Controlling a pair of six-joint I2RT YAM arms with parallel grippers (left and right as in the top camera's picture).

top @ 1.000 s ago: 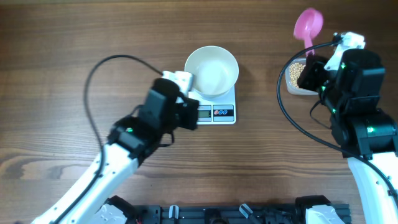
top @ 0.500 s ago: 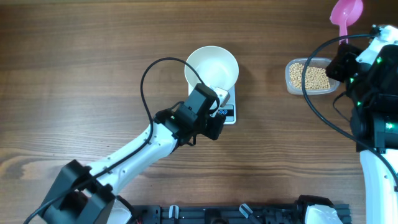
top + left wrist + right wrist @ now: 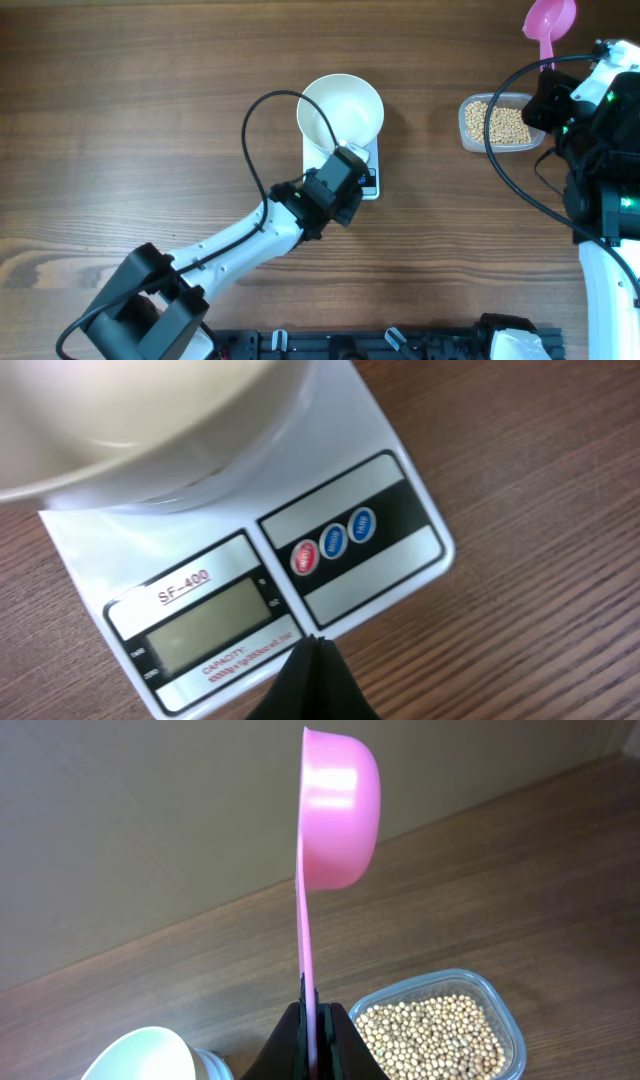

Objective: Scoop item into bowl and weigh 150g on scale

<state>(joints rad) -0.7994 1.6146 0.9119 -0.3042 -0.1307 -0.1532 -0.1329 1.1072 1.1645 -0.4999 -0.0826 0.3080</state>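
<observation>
The white bowl (image 3: 340,108) stands on the scale (image 3: 372,160), and no beans show inside it. My left gripper (image 3: 347,180) is shut and empty. Its tips (image 3: 315,642) hang over the scale's front edge (image 3: 400,490), between the blank display (image 3: 205,625) and the button panel. My right gripper (image 3: 549,88) is shut on the handle of a pink scoop (image 3: 548,22). The scoop (image 3: 335,810) is held upright on edge, just behind the beans (image 3: 505,123) in a clear tub (image 3: 468,125). The beans (image 3: 430,1035) lie below and slightly to the left of the right gripper (image 3: 312,1010).
The wooden table (image 3: 120,110) runs bare to the left of the scale. The left arm's black cable (image 3: 250,140) loops up beside the bowl. The right arm's cable (image 3: 490,170) arcs over the tub. A wall (image 3: 150,840) rises behind the table.
My left arm has moved slightly right, lowering its shut gripper over the scale's front. The right gripper carried the scoop from over the tub to the far right.
</observation>
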